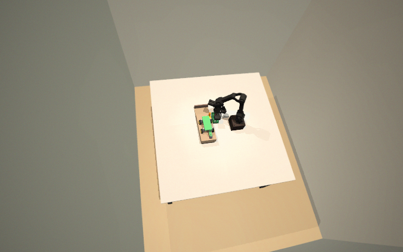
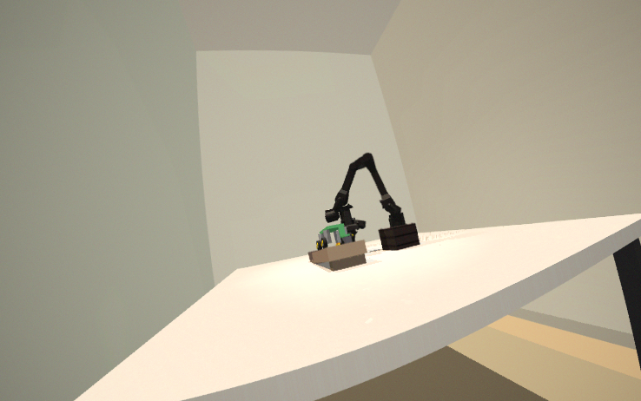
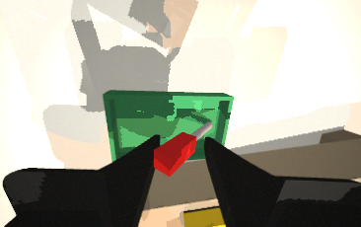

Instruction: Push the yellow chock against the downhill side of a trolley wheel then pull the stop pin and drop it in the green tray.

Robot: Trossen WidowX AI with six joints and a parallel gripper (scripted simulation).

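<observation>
Over the green tray [image 1: 217,121] [image 3: 168,93], the released gripper [image 1: 221,111] [image 2: 353,235] [image 3: 181,140] should rise straight and gently, lest a finger snag the red-headed stop pin [image 3: 173,154] slanting loose between its fingertips.

A white table [image 1: 190,169] [image 2: 283,321] [image 3: 316,64] has a thick grey edge. Tan floor [image 1: 237,220] [image 2: 558,338] spreads beyond its near edge in the top view. A black leg [image 2: 630,288] stands under its right corner in the exterior view; plain walls [image 1: 208,35] [image 2: 283,141] rise behind.
</observation>
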